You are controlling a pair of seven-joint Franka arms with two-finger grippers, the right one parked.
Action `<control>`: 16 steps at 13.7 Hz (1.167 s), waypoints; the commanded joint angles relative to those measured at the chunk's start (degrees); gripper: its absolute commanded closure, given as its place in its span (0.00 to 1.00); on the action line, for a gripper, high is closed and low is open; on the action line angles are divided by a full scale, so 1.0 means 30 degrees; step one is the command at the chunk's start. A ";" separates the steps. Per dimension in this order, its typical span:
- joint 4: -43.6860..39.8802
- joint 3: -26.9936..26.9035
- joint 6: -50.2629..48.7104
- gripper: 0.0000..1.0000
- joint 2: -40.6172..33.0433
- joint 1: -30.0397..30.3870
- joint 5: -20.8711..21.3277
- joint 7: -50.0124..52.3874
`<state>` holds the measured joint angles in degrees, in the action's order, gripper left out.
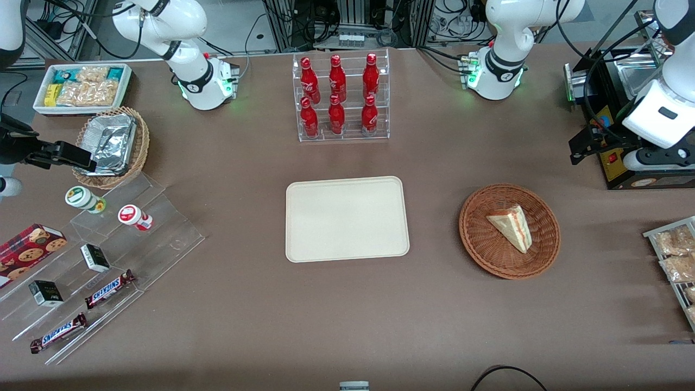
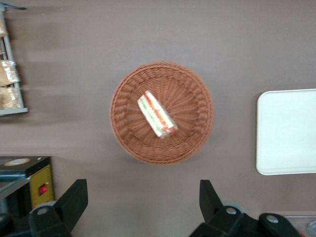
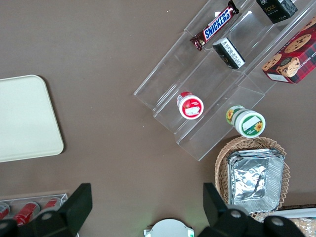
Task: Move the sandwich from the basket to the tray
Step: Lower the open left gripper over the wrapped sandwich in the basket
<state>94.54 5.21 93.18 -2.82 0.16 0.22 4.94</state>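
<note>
Left arm is sitting raised at the working end of the table, wrist pointing straight down. Gripper is hanging high above the tabletop, fingers spread wide apart, holding nothing, touching nothing.

Brown counter in a cable-strewn lab

A wide matte brown counter fills nearly the whole front view, evenly lit from above, so that things on it throw only soft, short shadows. Along the counter's edge farthest from the front camera runs a strip of pale grey floor, crossed by loose black cables and what looks like a metal frame rack, though it is too cluttered to be sure. One more dark cable loops over the counter's nearest edge. The tool hangs above bare counter toward the working arm's end, fingers spread wide.
</note>
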 commanded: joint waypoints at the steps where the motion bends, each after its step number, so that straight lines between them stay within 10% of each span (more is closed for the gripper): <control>1: -0.0606 0.0080 -0.0209 0.00 0.0325 0.0241 -0.0456 -0.0299; 16: 1.0733 0.0226 1.3559 0.00 0.2285 0.0123 -0.0251 0.8309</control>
<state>125.48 5.42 132.63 4.15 0.19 -0.18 26.69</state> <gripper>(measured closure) 0.000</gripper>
